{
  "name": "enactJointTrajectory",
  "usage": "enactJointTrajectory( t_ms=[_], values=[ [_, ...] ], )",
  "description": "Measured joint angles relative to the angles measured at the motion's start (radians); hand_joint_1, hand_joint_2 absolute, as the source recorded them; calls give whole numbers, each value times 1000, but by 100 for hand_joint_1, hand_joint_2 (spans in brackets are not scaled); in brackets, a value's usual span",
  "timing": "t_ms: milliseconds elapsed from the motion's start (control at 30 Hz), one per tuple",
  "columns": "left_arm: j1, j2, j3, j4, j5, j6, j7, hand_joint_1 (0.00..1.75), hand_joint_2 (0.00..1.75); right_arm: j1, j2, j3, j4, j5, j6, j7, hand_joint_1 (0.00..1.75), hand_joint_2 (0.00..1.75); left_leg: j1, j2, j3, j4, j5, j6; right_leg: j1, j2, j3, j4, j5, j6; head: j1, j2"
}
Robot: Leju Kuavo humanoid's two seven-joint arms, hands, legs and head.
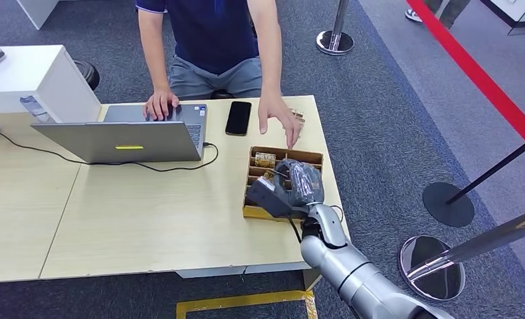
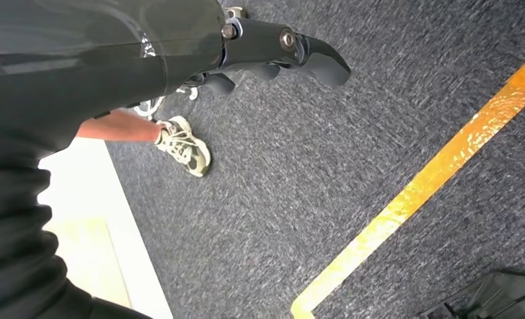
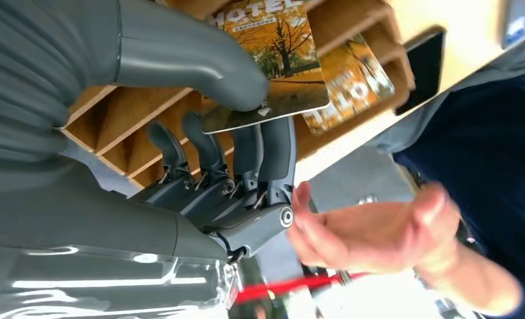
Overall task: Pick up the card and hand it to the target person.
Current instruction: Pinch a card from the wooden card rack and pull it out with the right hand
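Note:
My right hand hovers over the wooden card box at the table's right end. In the right wrist view its thumb and fingers pinch a hotel card printed with autumn trees, lifted just above the box slots. Another card stays in the box. The seated person's hand reaches toward the box's far edge, and its open palm shows close to my fingers. My left hand hangs over the carpet, fingers loosely curled and holding nothing.
An open laptop with its cable and a black phone lie on the wooden table. A white cabinet stands at the far left. Stanchion bases and a red rope stand on the right. Yellow floor tape crosses the carpet.

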Motion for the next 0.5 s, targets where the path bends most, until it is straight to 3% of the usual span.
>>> enactJointTrajectory(
  t_ms=[300,500],
  values=[
    [5,4,0,0,16,1,-10,0,175,-33,-30,-84,-154,-265,98,-77,140,175,0,0,0,0,0,0,0,0,0,0,0,0,0,0],
    [0,8,0,0,19,-4,-14,0,175,-74,-45,-127,-233,-372,143,-107,140,175,0,0,0,0,0,0,0,0,0,0,0,0,0,0]
  ],
)
